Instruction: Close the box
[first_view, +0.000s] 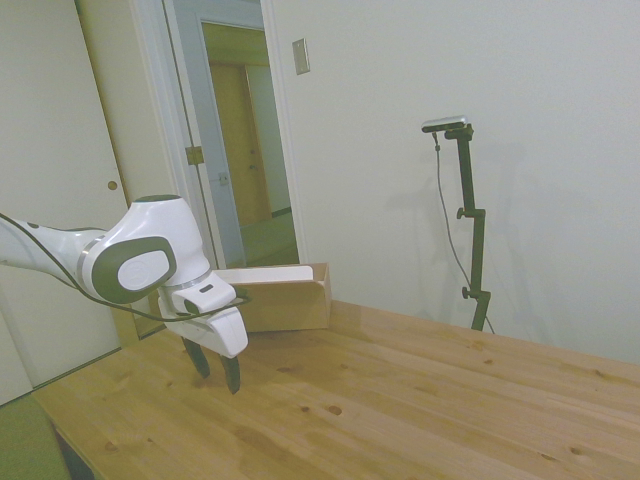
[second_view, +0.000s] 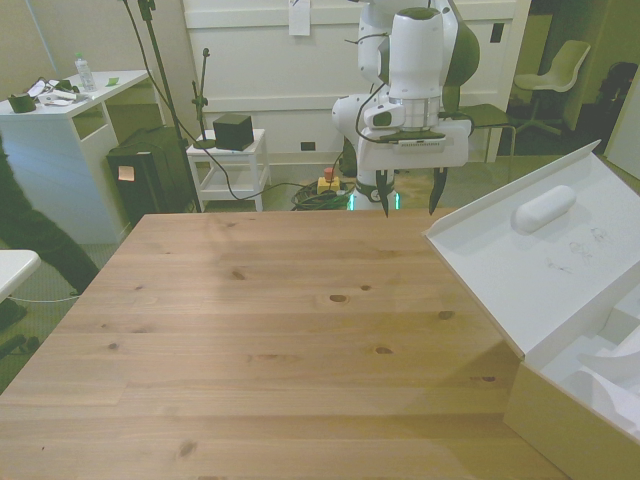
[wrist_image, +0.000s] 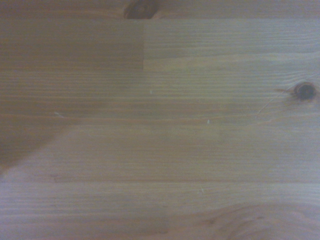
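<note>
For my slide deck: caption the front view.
Franka gripper, jaws open, hovers above the table; the box sits open.

The white arm (first_view: 130, 262) hangs wrist-down, its gripper (second_view: 408, 195) jaws spread apart.

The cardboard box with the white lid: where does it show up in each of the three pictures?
Side view: the tan cardboard box with its white lid raised sits at the wooden table's far end, behind the gripper.
Front view: the box fills the front view's lower right corner.
Wrist view: not in it; only table planks.
Shared landmark: the gripper, fingers apart, over bare wood.
</note>
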